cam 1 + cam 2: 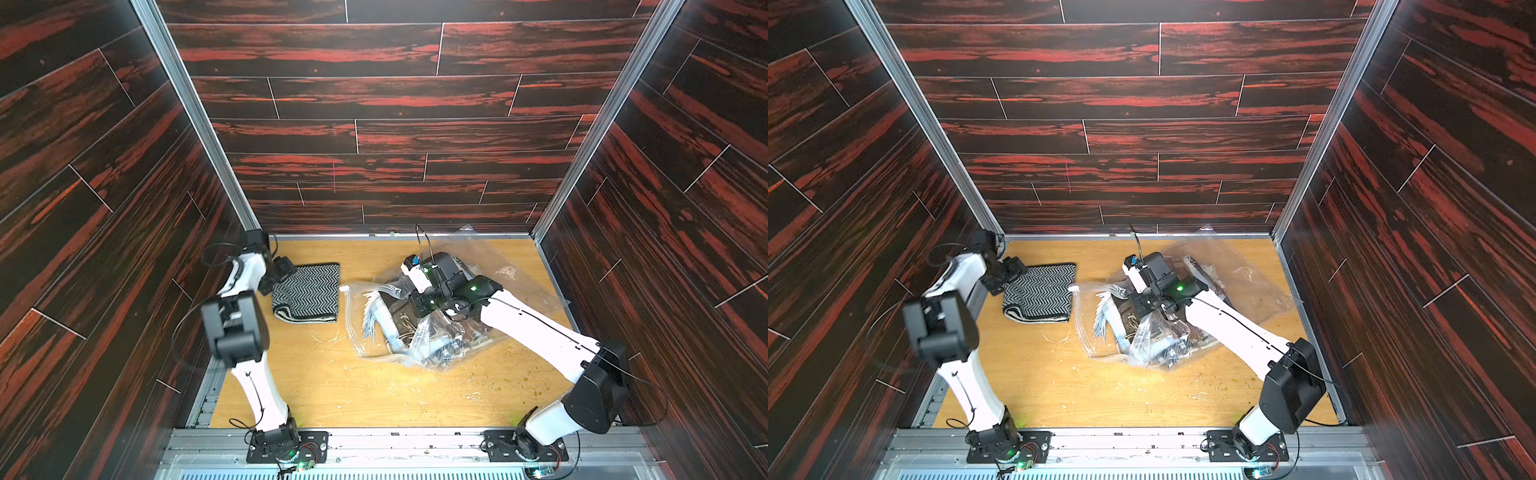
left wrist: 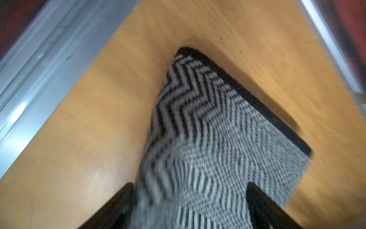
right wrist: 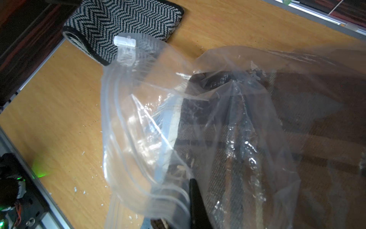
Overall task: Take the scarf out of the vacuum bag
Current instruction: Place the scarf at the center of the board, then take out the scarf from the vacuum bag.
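On the desk (image 1: 332, 386), the scarf (image 1: 309, 293), already out, is being straddled by spread left jaws, the vacuum bag (image 1: 498, 266) being pinched by right jaws.

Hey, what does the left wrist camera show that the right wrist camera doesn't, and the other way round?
Only left wrist: the left gripper spread open astride the herringbone scarf. Only right wrist: the vacuum bag with its white slider clip, dark fabric inside, and the right gripper shut on the plastic. Both: the scarf and the wooden table.
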You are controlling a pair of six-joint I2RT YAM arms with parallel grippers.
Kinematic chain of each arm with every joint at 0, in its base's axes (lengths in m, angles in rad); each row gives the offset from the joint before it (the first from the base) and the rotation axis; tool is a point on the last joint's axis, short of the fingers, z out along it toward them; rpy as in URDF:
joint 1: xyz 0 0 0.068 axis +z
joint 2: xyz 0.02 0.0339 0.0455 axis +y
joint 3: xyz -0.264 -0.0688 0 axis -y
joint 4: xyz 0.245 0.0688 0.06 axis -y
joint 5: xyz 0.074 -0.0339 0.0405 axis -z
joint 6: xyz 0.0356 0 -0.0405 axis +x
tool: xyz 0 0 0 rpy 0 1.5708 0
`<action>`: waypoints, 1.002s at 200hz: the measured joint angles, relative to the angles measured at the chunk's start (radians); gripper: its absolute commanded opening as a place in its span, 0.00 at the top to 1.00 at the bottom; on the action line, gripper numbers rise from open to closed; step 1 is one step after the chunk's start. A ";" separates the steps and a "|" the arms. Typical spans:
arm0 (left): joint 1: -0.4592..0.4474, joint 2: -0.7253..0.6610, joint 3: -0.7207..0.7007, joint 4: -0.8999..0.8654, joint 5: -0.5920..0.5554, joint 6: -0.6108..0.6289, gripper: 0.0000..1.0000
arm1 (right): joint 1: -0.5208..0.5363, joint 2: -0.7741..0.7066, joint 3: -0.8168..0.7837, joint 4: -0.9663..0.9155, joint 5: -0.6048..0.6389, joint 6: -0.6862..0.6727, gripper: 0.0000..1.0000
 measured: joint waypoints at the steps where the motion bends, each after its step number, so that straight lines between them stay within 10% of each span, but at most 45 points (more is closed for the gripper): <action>1: 0.000 -0.006 -0.006 0.003 0.000 -0.002 0.00 | 0.000 0.000 0.000 -0.001 0.000 0.000 1.00; 56: -0.029 -0.562 -0.447 0.193 0.078 -0.079 0.00 | 0.001 0.001 0.042 -0.041 -0.055 -0.002 1.00; 125: -0.291 -0.938 -0.848 0.339 0.157 -0.260 0.00 | 0.002 0.048 0.125 -0.089 -0.073 -0.003 1.00; 200: -0.530 -0.901 -1.002 0.728 0.200 -0.421 0.00 | 0.002 0.047 0.129 -0.123 -0.113 0.006 1.00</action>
